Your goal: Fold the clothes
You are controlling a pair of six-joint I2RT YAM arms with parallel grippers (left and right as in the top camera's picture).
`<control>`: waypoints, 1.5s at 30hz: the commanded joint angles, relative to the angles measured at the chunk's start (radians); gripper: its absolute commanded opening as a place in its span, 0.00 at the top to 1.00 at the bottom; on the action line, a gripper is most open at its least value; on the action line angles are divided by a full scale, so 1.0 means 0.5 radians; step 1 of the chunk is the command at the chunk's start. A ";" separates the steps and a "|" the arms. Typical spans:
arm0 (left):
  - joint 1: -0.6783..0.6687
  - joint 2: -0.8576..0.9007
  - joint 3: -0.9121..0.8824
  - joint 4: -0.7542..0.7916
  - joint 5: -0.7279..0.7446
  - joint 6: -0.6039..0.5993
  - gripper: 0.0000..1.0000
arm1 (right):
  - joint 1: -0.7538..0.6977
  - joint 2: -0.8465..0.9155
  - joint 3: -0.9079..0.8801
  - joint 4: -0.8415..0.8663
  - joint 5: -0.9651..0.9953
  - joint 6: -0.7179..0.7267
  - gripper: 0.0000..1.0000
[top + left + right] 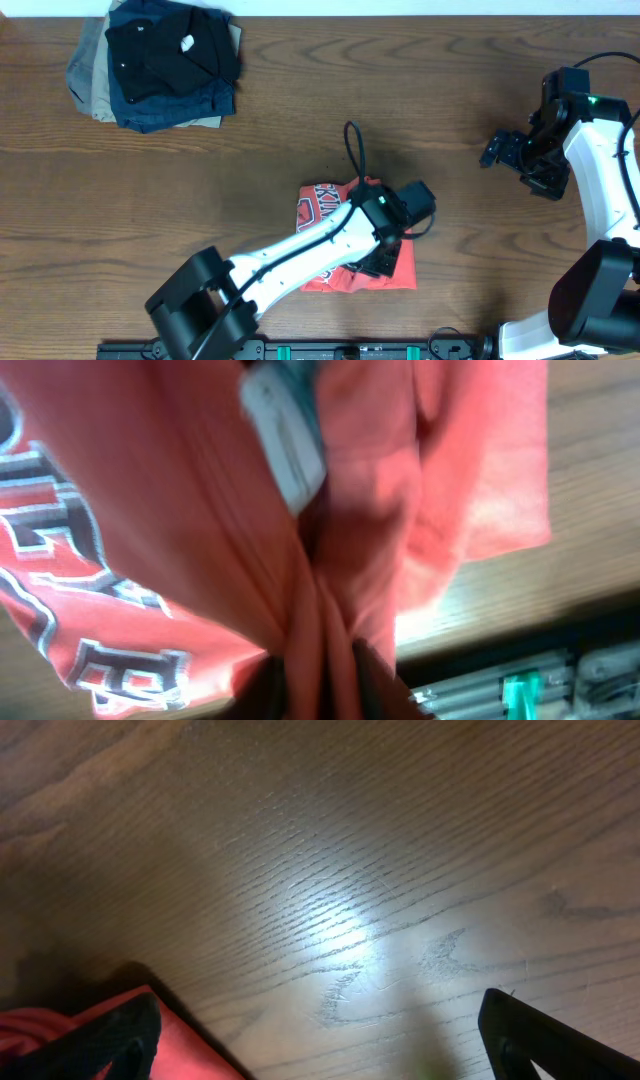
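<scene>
The coral-red T-shirt [325,212] lies bunched into a small pile near the table's front middle, its lettering showing at the left. My left gripper [385,252] is on top of it, shut on a pinched fold of the red cloth [330,660]. The left wrist view fills with the shirt, its white neck label [285,430] and dark grey lettering [60,560]. My right gripper [497,150] is open and empty above bare wood at the right. A red corner of the shirt [170,1045] shows behind its left finger in the right wrist view.
A stack of folded black, navy and light grey-blue garments [160,60] sits at the back left corner. The table's front edge and a metal rail [520,680] lie just beyond the shirt.
</scene>
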 commanded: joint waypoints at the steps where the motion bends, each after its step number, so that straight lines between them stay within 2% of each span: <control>1: -0.021 -0.051 0.059 -0.018 -0.006 -0.027 0.73 | -0.008 0.010 0.027 -0.005 -0.008 -0.024 0.01; 13: -0.066 -0.037 0.058 -0.014 0.047 -0.077 0.74 | -0.008 0.010 0.027 -0.005 -0.008 -0.024 0.01; 16: -0.127 -0.037 0.055 0.025 0.047 -0.141 0.87 | -0.008 0.010 0.027 -0.005 -0.008 -0.024 0.01; 17: -0.152 -0.037 0.055 0.051 0.046 -0.147 0.88 | -0.007 0.010 0.027 -0.005 -0.008 -0.023 0.01; 31: -0.361 0.030 -0.065 0.462 0.037 -0.169 0.91 | -0.007 0.010 0.027 -0.005 -0.008 -0.024 0.01; 33: -0.381 0.053 -0.074 0.507 0.039 -0.169 0.83 | -0.008 0.010 0.027 -0.005 -0.008 -0.023 0.01; 34: -0.389 0.060 -0.074 0.518 0.039 -0.169 0.67 | -0.008 0.010 0.027 -0.005 -0.008 -0.024 0.01; 35: -0.397 0.063 -0.073 0.525 0.038 -0.169 0.56 | -0.008 0.010 0.027 -0.004 -0.008 -0.024 0.01; 36: -0.400 0.063 -0.073 0.526 0.038 -0.169 0.51 | -0.008 0.010 0.027 -0.005 -0.008 -0.024 0.01; 41: -0.389 0.034 -0.027 0.449 0.039 -0.147 0.50 | -0.007 0.010 0.027 -0.005 -0.008 -0.023 0.01; 45: -0.369 -0.037 0.095 0.321 0.030 -0.016 0.49 | -0.007 0.010 0.027 -0.005 -0.008 -0.024 0.01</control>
